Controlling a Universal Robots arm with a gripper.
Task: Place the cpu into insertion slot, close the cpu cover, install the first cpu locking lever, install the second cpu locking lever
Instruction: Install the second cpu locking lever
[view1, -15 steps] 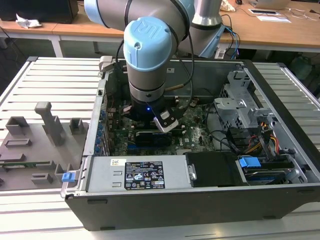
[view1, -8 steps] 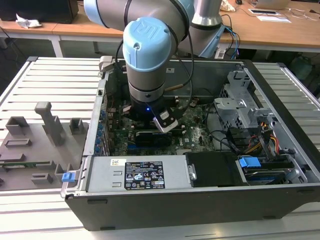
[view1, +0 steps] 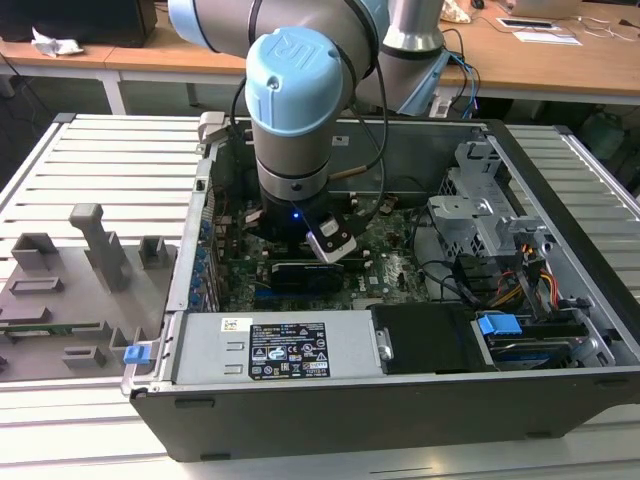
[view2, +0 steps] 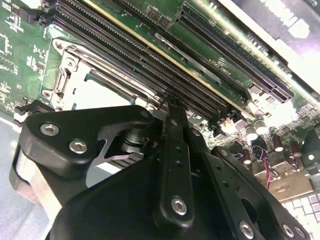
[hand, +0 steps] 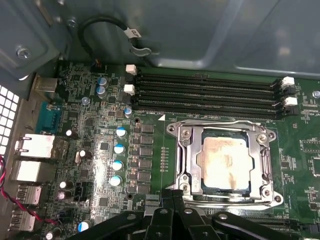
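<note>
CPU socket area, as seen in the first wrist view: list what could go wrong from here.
1. The cpu sits in the insertion slot with the cpu cover down around it; if the chip is slightly askew, pressing on the frame could strain it.
2. The gripper hangs right at the socket's edge, so a small sideways drift might scrape the cover or the green board.
3. The long black connector strips lie close beside the socket and could be bumped.

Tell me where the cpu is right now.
In the first wrist view the cpu lies seated in the insertion slot, framed by the lowered cpu cover, just beside the long black memory slots.
</note>
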